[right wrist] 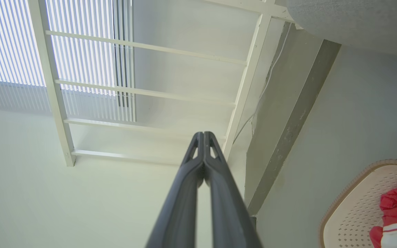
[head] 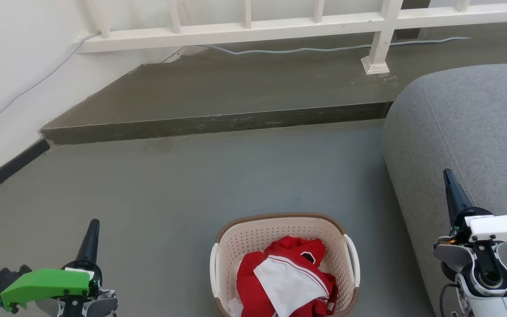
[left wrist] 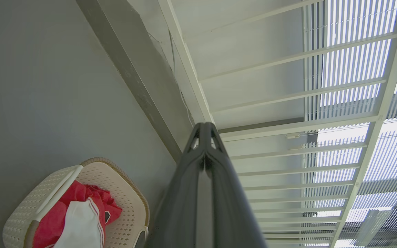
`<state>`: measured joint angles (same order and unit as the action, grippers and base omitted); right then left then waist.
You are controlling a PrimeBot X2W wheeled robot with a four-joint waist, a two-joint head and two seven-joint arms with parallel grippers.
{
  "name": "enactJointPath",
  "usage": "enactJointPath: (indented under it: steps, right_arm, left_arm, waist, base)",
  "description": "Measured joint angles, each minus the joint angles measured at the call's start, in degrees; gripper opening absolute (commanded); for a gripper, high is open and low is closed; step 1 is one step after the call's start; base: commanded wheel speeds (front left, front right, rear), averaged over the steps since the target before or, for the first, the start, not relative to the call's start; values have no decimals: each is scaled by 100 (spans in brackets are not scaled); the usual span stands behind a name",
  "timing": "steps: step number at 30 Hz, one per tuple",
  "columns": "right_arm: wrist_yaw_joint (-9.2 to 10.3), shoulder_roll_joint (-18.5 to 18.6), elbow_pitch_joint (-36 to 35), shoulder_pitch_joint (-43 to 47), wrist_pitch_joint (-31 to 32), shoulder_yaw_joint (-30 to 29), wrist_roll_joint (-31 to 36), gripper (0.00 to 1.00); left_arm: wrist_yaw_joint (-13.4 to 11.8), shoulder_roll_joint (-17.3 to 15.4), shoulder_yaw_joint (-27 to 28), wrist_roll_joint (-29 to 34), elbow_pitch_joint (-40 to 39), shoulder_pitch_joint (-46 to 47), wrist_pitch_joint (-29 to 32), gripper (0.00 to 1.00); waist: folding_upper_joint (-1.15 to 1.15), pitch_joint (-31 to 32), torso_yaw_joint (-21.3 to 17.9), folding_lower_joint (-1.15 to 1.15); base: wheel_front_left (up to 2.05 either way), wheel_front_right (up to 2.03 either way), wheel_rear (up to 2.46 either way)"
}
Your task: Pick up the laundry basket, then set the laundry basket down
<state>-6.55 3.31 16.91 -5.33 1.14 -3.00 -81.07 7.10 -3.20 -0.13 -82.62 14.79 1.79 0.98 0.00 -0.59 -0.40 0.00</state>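
Observation:
The cream laundry basket (head: 253, 240) with a brown rim and white side handles stands on the grey floor at the bottom centre of the head view, holding red and white clothes (head: 286, 277). It also shows at the lower left of the left wrist view (left wrist: 122, 193) and the lower right of the right wrist view (right wrist: 353, 199). My left gripper (head: 93, 224) is shut, well left of the basket, its tips pressed together (left wrist: 204, 125). Far to the basket's right, my right gripper (head: 447, 174) is shut too (right wrist: 203, 134). Neither touches the basket.
A grey sofa (head: 469, 127) fills the right side, close behind my right gripper. A raised concrete step (head: 218, 121) crosses the floor ahead, with a white railing (head: 306, 22) and a cable (head: 324, 48) behind it. A white wall (head: 11, 66) runs along the left.

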Motion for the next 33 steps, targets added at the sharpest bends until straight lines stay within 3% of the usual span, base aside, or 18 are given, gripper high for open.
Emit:
enactJointPath:
  steps: [17,33]
  right_arm:
    - [-9,19,-65,5,320,-237,-1190,0]
    - [-16,20,-75,7,328,-248,-1237,0]
  left_arm:
    - [0,-16,172,-1091,103,89,302,0]
    - [1,-16,181,-1106,113,145,301,0]
  waist:
    - [0,44,39,0]
    - [0,44,39,0]
  base:
    - [0,0,0]
    - [0,0,0]
